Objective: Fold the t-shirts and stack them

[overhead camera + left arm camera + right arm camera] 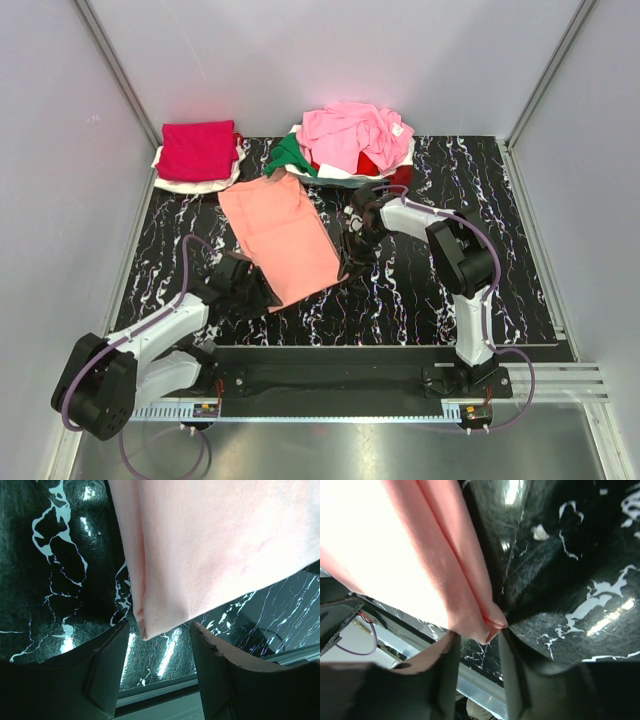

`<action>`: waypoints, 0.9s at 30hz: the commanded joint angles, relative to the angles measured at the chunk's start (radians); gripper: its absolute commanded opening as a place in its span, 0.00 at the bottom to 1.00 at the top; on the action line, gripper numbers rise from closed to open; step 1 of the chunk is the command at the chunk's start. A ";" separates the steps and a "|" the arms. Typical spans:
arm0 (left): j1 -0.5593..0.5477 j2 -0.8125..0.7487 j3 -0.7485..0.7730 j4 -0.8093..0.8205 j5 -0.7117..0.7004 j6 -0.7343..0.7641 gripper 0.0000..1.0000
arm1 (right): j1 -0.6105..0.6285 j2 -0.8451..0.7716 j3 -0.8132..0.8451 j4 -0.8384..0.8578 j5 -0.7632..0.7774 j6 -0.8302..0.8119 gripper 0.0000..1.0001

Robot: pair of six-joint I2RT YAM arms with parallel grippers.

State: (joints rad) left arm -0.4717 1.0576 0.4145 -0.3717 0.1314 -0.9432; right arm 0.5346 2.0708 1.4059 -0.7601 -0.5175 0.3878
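The salmon-orange t-shirt [280, 235] lies on the mat as a long folded strip, slanting from back left to near right. In the left wrist view its near corner [146, 628] sits at my left gripper [160, 627], whose jaws stand apart with the corner between their tips. My right gripper [479, 632] is at the shirt's right near corner [487, 622]; its jaws are apart and the layered corner lies at the fingertips, not pinched. From above, the left gripper [262, 295] and right gripper [350, 245] flank the shirt's near end.
A folded crimson-magenta shirt [197, 150] rests on a white one at the back left. A loose pile with pink [350, 135], green [290, 155], red and white shirts sits at the back centre. The black marble-patterned mat [450, 310] ends at a metal rail near the arm bases.
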 commanded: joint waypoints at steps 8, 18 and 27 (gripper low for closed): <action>-0.005 0.041 -0.006 0.013 -0.047 0.018 0.47 | 0.005 -0.006 0.002 0.056 0.014 0.048 0.26; -0.018 0.088 0.038 0.014 -0.104 0.055 0.00 | 0.004 -0.054 -0.031 0.084 0.025 0.042 0.00; -0.181 -0.151 0.040 -0.140 -0.062 -0.078 0.00 | 0.016 -0.297 -0.232 0.081 0.043 0.091 0.00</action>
State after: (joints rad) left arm -0.5949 0.9844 0.4320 -0.4351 0.0803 -0.9588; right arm 0.5358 1.9099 1.2285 -0.6651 -0.4946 0.4557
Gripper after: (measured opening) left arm 0.024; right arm 0.028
